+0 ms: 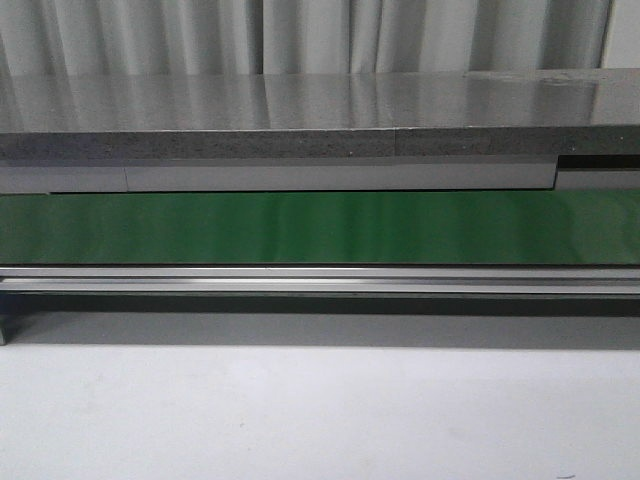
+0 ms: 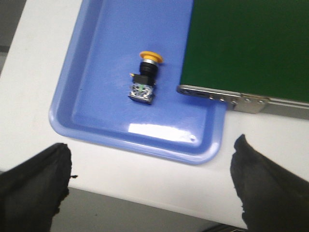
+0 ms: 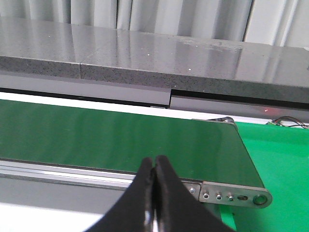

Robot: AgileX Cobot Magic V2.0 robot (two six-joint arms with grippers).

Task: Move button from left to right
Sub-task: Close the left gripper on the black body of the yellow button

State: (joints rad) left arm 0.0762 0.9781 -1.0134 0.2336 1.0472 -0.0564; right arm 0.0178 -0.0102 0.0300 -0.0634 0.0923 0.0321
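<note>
The button (image 2: 144,77), a yellow-orange cap on a black body, lies on its side in a blue tray (image 2: 87,121), beside the end of the green belt (image 2: 251,43). My left gripper (image 2: 152,181) is open and empty, its black fingers (image 2: 34,186) wide apart over the white table edge, a little short of the tray. My right gripper (image 3: 154,166) is shut and empty, its tips together in front of the belt's near rail (image 3: 63,169), close to the belt's right end. The front view shows the belt (image 1: 320,228) only; neither gripper nor the button shows there.
A grey stone-like shelf (image 1: 300,120) runs behind the belt. The belt's metal end bracket (image 2: 224,99) sits by the tray's corner. A bright green surface (image 3: 280,154) lies past the belt's right end, with its bracket (image 3: 234,195) beside my right fingers.
</note>
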